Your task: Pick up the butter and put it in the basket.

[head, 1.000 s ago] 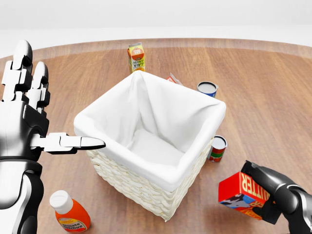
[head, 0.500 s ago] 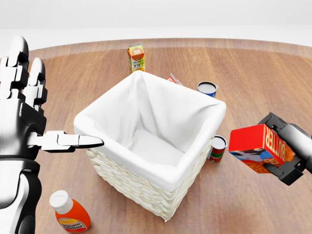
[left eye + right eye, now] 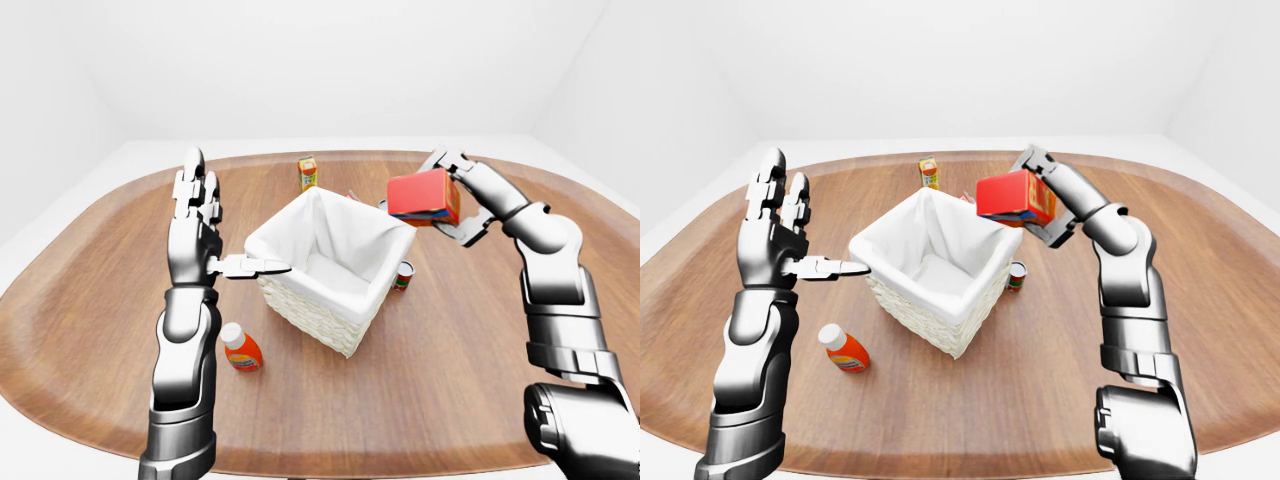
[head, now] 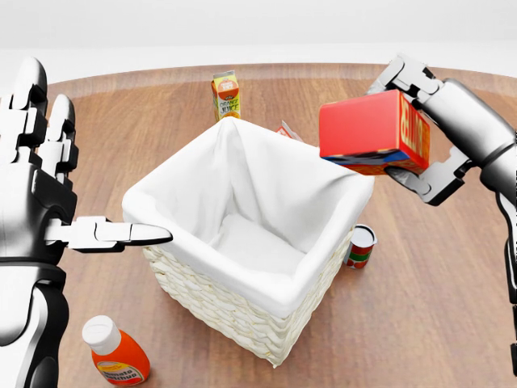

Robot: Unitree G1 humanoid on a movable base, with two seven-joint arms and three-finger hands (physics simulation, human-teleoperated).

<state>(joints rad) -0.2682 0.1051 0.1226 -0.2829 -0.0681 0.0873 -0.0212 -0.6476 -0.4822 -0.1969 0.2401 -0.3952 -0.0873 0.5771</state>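
Observation:
A red butter box point(image 4: 371, 132) hangs in the air over the right corner of the basket point(image 4: 230, 303), a wicker basket with a white cloth lining. My right hand point(image 4: 416, 133) is shut on the butter box, fingers over its top and thumb under it. At the left of the head view my left hand point(image 4: 48, 202) is raised upright and open, its thumb pointing at the basket's left rim without touching it. The inside of the basket shows only white cloth.
An orange juice carton point(image 4: 226, 94) stands beyond the basket. A blue-rimmed can point(image 4: 343, 147) and a red-green can point(image 4: 360, 246) sit right of it. An orange bottle with a white cap point(image 4: 115, 352) lies at lower left. The round wooden table point(image 3: 90, 300) ends near the white walls.
My right hand has carried the butter box up and to the left, from low beside the basket to above its right corner. The left hand has stayed still.

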